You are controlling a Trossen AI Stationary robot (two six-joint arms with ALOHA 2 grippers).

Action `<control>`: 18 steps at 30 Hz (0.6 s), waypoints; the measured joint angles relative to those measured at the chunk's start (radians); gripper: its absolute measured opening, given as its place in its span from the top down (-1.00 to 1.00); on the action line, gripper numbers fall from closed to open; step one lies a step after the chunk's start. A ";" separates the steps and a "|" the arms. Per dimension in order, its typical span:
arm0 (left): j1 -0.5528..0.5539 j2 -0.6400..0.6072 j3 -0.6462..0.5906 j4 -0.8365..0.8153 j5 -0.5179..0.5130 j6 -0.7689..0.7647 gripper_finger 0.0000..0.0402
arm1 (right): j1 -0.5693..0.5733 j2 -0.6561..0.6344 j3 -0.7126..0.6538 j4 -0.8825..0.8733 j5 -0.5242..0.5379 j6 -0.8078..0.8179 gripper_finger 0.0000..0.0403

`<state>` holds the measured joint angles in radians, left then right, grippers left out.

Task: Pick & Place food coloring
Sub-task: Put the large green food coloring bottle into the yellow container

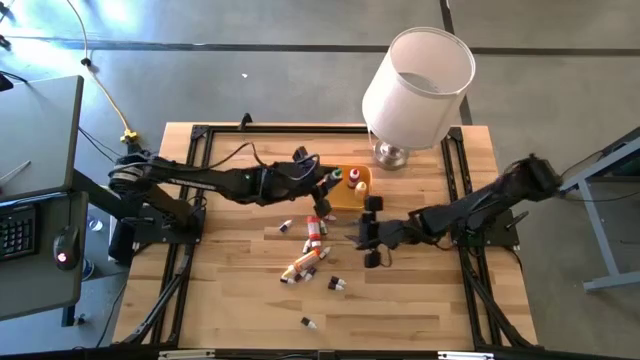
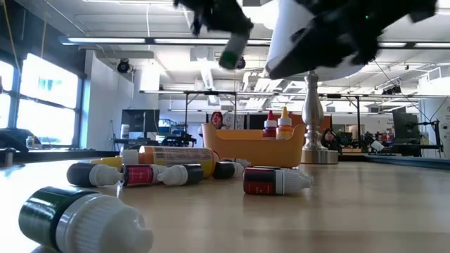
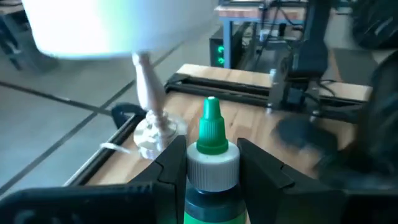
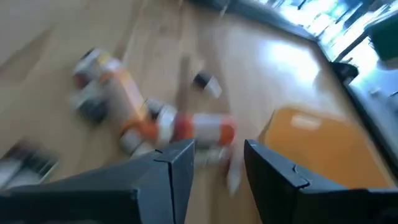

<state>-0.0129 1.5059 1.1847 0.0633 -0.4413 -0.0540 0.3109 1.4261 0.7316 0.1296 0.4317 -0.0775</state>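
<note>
I've got a green-capped bottle (image 3: 211, 162) pinched in my left gripper (image 3: 208, 171) above the tray (image 1: 352, 192), right gripper (image 4: 214, 163) open and empty nearby; next, I reckon, drop it in.

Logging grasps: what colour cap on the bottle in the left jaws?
Green, on a white collar; the bottle shows best in the left wrist view.
</note>
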 joint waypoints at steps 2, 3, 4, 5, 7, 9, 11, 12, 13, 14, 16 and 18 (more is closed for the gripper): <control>0.022 0.025 -0.080 0.172 -0.009 -0.002 0.52 | 0.019 -0.058 -0.001 -0.091 -0.029 0.057 0.34; 0.035 0.038 -0.125 0.264 -0.012 -0.002 0.52 | 0.029 -0.085 0.000 -0.141 -0.038 0.090 0.34; 0.044 0.066 -0.166 0.383 -0.019 -0.002 0.52 | 0.037 -0.108 -0.001 -0.189 -0.044 0.121 0.34; 0.055 0.102 -0.204 0.512 -0.015 -0.002 0.52 | 0.043 -0.129 -0.002 -0.221 -0.046 0.148 0.34; 0.078 0.164 -0.280 0.687 -0.029 0.000 0.52 | 0.055 -0.158 -0.001 -0.259 -0.045 0.179 0.34; 0.103 0.245 -0.308 0.848 -0.034 -0.009 0.52 | 0.061 -0.172 -0.001 -0.284 -0.039 0.183 0.34; 0.128 0.310 -0.322 0.928 -0.044 -0.025 0.52 | 0.063 -0.172 -0.001 -0.288 -0.037 0.183 0.34; 0.138 0.347 -0.322 0.960 -0.035 -0.028 0.52 | 0.063 -0.171 -0.001 -0.292 -0.037 0.183 0.34; 0.146 0.381 -0.321 0.983 -0.026 -0.029 0.52 | 0.063 -0.167 -0.002 -0.297 -0.037 0.180 0.34; 0.152 0.413 -0.320 1.005 -0.016 -0.029 0.52 | 0.063 -0.163 -0.001 -0.295 -0.036 0.178 0.34; 0.154 0.468 -0.300 1.057 -0.005 -0.027 0.52 | 0.063 -0.161 -0.001 -0.310 -0.035 0.169 0.34; 0.152 0.505 -0.275 1.079 0.006 -0.022 0.52 | 0.062 -0.161 -0.002 -0.315 -0.026 0.165 0.34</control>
<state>0.1393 2.0105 0.9097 1.1422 -0.4356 -0.0764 0.3733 1.2648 0.7300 -0.1854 0.4055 0.0875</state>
